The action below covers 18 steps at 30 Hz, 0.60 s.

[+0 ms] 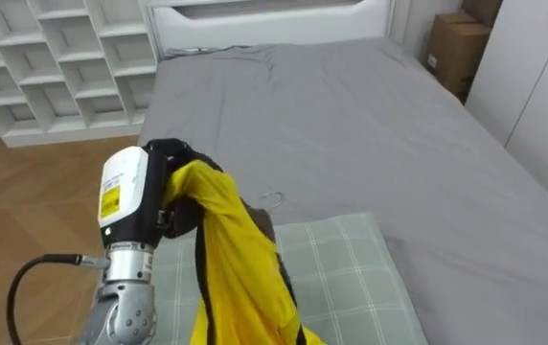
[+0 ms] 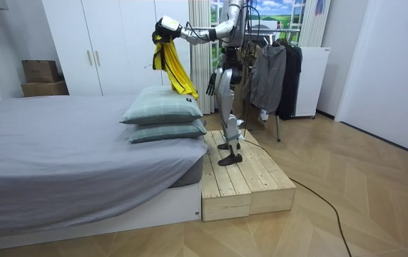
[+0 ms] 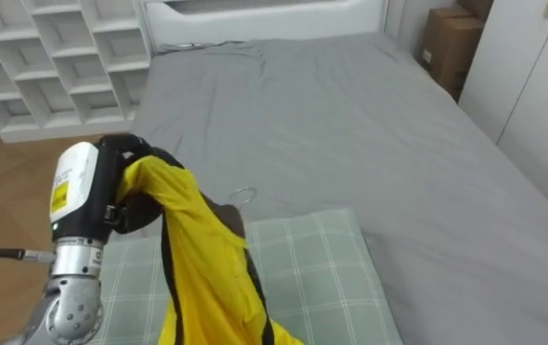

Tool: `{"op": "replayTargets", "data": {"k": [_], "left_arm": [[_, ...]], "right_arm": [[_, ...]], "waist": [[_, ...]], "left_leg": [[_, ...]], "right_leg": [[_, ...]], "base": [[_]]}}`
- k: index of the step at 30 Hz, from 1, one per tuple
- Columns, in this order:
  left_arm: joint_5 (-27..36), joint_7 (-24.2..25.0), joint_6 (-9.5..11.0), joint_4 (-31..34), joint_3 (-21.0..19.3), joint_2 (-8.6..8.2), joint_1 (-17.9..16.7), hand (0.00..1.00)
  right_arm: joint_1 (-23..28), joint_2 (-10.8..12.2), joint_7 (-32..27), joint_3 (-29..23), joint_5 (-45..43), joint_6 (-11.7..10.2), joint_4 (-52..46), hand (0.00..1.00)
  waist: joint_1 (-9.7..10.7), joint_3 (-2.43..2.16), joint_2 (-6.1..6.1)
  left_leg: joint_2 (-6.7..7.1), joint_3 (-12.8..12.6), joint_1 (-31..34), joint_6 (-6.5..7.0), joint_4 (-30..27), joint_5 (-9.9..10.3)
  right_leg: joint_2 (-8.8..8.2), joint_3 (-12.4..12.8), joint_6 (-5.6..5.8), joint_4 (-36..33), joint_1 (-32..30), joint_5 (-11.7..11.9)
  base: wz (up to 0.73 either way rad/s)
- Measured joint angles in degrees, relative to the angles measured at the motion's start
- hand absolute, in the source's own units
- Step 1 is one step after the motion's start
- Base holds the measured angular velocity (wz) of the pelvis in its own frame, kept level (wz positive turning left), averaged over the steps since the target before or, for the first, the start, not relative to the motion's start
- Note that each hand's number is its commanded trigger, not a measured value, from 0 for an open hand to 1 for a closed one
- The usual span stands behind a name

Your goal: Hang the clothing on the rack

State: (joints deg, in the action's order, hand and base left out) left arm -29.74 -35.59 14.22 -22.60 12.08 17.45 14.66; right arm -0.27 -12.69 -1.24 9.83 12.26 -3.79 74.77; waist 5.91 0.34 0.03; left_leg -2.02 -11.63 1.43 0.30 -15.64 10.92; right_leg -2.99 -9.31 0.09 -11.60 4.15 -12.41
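A yellow garment with black trim (image 1: 238, 261) hangs from my left hand (image 1: 171, 151), whose fingers are curled round its top. The hand is held high over the green checked pillows (image 1: 351, 278) at the bed's end. The cloth drapes down past the wrist. A thin metal hook (image 1: 272, 198) shows just beside the garment. From the room view, I stand on a wooden platform (image 2: 243, 178) next to the bed, my left arm stretched out with the garment (image 2: 175, 68) over the two stacked pillows (image 2: 162, 111). My right hand (image 2: 210, 87) hangs by my hip.
The grey bed (image 1: 370, 125) stretches ahead to a white headboard. White cubby shelves (image 1: 54, 57) stand at the left, a cardboard box (image 1: 456, 48) and wardrobe doors at the right. Behind me a clothes rack (image 2: 275, 71) holds dark garments.
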Motion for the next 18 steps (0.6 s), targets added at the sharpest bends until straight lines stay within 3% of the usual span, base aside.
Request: {"op": "replayTargets", "data": {"k": [9, 18], "left_arm": [[2.08, 0.00, 0.02, 0.15, -1.68, -0.27, -1.06, 1.00], [2.17, 0.01, 0.02, 1.40, -2.02, -0.27, -2.45, 1.00]], "right_arm": [[-0.41, 0.14, -3.36, -6.78, -3.88, -0.47, -4.64, 0.00], [-0.90, 0.00, -8.83, -6.97, -10.97, -1.32, -9.20, 0.00]], "waist": [[-0.07, -0.26, -0.41], [-0.23, -0.44, -0.90]], "left_leg": [[0.13, -0.09, -0.12, 0.00, 0.29, -0.01], [0.02, -0.89, -1.16, -0.01, 0.41, 0.00]], "right_leg": [[-0.03, 0.45, 0.01, -0.01, -0.02, 0.01], [-0.11, -0.14, 0.00, 0.06, 0.79, 0.04]], "base": [[-0.02], [-0.03]]}}
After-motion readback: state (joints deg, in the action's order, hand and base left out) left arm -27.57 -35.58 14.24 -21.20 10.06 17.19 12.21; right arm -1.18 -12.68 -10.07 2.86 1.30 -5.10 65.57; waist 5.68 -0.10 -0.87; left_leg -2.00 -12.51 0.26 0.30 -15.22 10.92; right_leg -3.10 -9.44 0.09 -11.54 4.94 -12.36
